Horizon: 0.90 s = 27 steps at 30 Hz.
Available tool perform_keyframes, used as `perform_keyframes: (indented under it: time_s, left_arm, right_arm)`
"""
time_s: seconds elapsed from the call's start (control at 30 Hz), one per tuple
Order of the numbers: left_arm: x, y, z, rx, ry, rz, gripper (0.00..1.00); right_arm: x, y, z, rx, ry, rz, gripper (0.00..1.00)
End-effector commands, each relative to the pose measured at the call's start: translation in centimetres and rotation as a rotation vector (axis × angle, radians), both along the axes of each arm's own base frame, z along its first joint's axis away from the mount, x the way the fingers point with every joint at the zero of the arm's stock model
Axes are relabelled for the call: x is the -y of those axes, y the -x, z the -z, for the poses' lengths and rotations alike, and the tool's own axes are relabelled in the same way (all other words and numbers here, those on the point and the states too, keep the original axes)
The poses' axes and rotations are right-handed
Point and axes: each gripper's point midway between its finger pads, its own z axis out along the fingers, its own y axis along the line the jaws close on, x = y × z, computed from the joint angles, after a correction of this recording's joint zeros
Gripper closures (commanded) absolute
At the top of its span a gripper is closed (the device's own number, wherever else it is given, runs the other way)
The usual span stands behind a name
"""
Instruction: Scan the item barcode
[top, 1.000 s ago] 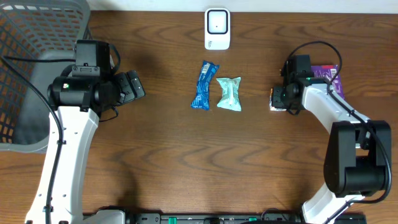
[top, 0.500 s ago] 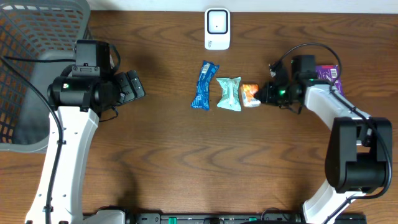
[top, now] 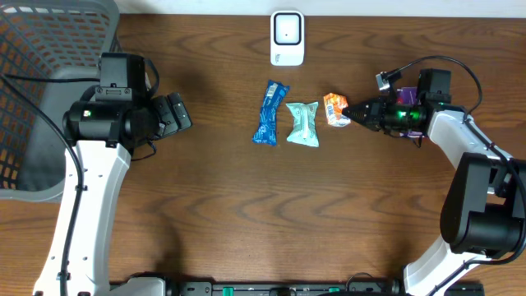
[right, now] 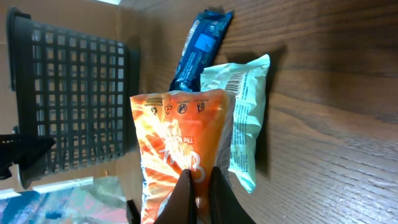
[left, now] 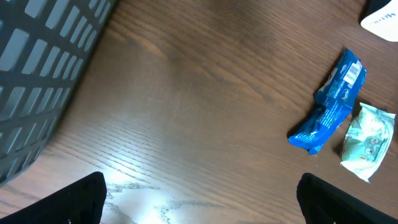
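My right gripper is shut on an orange snack packet, pinching one end so the packet hangs out toward the table's middle, just right of a mint-green packet. A blue wrapper lies left of that, a barcode showing at its end in the left wrist view. The white scanner stands at the far edge of the table. My left gripper is open over bare wood at the left, nothing between its fingers.
A dark mesh basket fills the far left corner. A purple packet lies under my right arm near the right edge. Bare wood lies between the packets and the front edge.
My right gripper swung from the purple packet's side out toward the centre, carrying the orange packet, and now holds it beside the mint-green packet. The left arm has not moved.
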Motion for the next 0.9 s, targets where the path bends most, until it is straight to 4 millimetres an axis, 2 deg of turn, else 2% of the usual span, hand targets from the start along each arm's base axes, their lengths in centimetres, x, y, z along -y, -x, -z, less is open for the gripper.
perform_keyframes:
  time_s: [0.0, 0.2, 0.47, 0.57, 0.67, 0.8, 0.87]
  left_arm:
    - [-0.3, -0.1, -0.1, 0.001, -0.010, -0.009, 0.02]
    - [-0.3, -0.1, -0.1, 0.001, -0.010, -0.009, 0.02]
    - [-0.3, -0.1, -0.1, 0.001, -0.010, -0.009, 0.02]
    - [-0.3, -0.1, -0.1, 0.001, -0.010, -0.009, 0.02]
    - [-0.3, -0.1, -0.1, 0.001, -0.010, -0.009, 0.02]
    - [-0.3, -0.1, -0.1, 0.001, -0.010, -0.009, 0.02]
    - [-0.3, -0.1, -0.1, 0.001, -0.010, -0.009, 0.02]
  right_arm:
    - [0.3, -0.3, 0.0, -0.006, 0.008, 0.012, 0.99]
    - [0.5, -0.7, 0.3, -0.001, 0.033, 0.027, 0.99]
    - [2.5, -2.0, 1.9, -0.024, 0.202, 0.115, 0.99]
    - [4.4, -2.8, 2.7, -0.055, 0.367, 0.179, 0.99]
    - [7.4, -3.5, 3.4, -0.077, 0.634, 0.254, 0.99]
    - [11.9, -4.2, 3.4, -0.058, 0.984, 0.347, 0.99]
    - [12.9, -4.5, 3.3, -0.026, 1.070, 0.336, 0.99]
